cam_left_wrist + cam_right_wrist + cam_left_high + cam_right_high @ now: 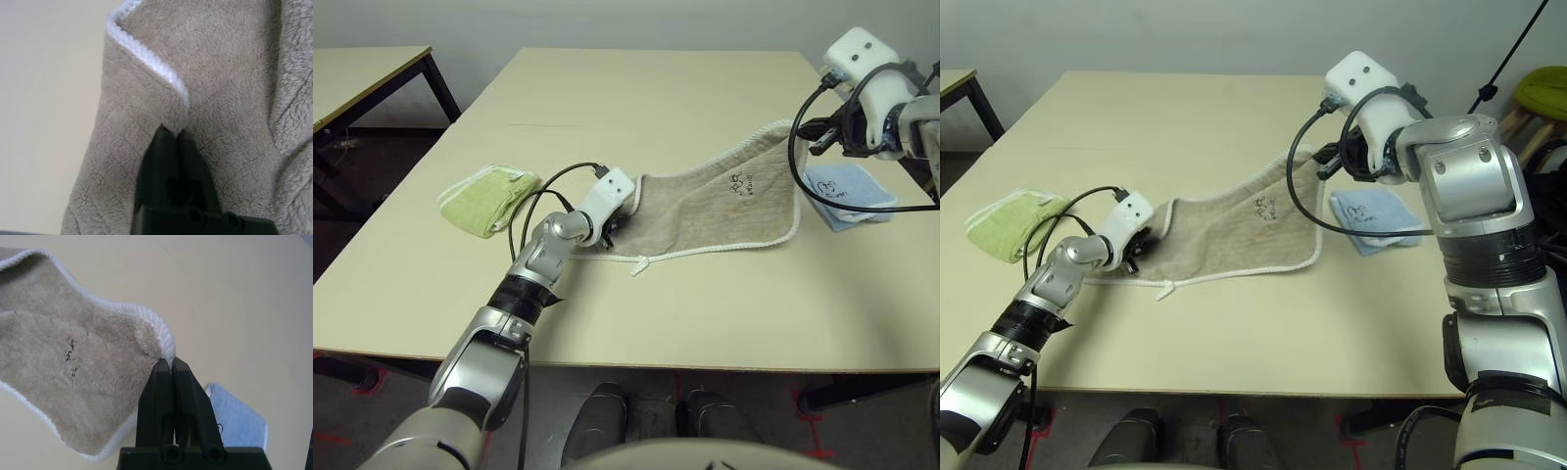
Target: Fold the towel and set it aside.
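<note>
Nearest the robot, the left gripper (612, 227) sits low over the table (705, 323), its black fingers (171, 152) pressed together on the white stitched edge of the towel (705, 211) at the towel's left end. In the left wrist view the two fingers meet with a fold of the beige terry cloth and its white edging caught between their tips. From that pinched corner the towel stretches across the middle of the table toward the robot's right, its near edge lying on the tabletop with a small white tag (639, 265) sticking out, and a dark printed mark (741, 182) showing on its upper face. The far right corner of the towel is lifted off the table, where the right gripper (1329, 160) holds it, fingers (166, 382) clamped together on the white edging, as the right wrist view shows. Just beyond the towel on the right lies a light blue folded cloth (847, 194), below the raised right gripper. To the left of the left gripper, apart from the towel, a yellow-green folded cloth (489, 198) rests on the table.
</note>
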`<action>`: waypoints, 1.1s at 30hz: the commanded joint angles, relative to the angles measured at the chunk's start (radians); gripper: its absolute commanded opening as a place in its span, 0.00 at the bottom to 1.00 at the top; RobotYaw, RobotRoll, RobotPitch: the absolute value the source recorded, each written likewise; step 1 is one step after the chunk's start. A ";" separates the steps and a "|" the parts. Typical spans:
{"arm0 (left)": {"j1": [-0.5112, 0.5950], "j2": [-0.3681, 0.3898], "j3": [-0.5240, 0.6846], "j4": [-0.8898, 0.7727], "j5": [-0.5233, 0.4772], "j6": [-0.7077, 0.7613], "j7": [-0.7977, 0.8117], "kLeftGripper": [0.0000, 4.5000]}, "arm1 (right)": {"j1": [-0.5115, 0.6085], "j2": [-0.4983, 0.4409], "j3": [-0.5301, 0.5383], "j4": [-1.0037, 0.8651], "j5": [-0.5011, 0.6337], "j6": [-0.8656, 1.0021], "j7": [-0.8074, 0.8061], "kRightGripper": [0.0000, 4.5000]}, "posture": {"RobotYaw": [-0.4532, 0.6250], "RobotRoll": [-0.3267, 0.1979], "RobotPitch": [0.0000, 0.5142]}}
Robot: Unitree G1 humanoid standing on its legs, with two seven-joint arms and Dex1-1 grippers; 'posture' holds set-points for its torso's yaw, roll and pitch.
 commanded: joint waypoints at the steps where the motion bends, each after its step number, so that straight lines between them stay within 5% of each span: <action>1: 0.005 0.008 0.010 0.003 -0.004 -0.008 -0.010 0.01 | 0.011 -0.012 -0.008 -0.007 0.007 -0.004 -0.001 0.00 | 0.46 0.62 0.06; 8: 0.045 0.050 0.063 -0.099 -0.106 0.034 -0.125 0.01 | 0.039 -0.047 -0.021 -0.002 0.011 -0.035 0.015 0.00 | 0.46 0.62 0.07; 20: 0.024 0.268 0.229 -0.360 -0.535 0.581 -0.508 0.01 | 0.319 -0.202 -0.033 0.018 0.075 -0.333 0.271 0.00 | 0.47 0.62 0.08; 27: -0.170 0.287 0.236 -0.079 -0.502 0.483 -0.492 0.01 | 0.145 -0.062 0.030 0.416 -0.078 -0.590 0.178 0.00 | 0.46 0.62 0.08; 33: -0.375 0.231 0.240 0.298 -0.385 0.178 -0.367 0.01 | -0.132 0.083 0.063 0.895 -0.249 -0.901 -0.068 0.00 | 0.47 0.62 0.09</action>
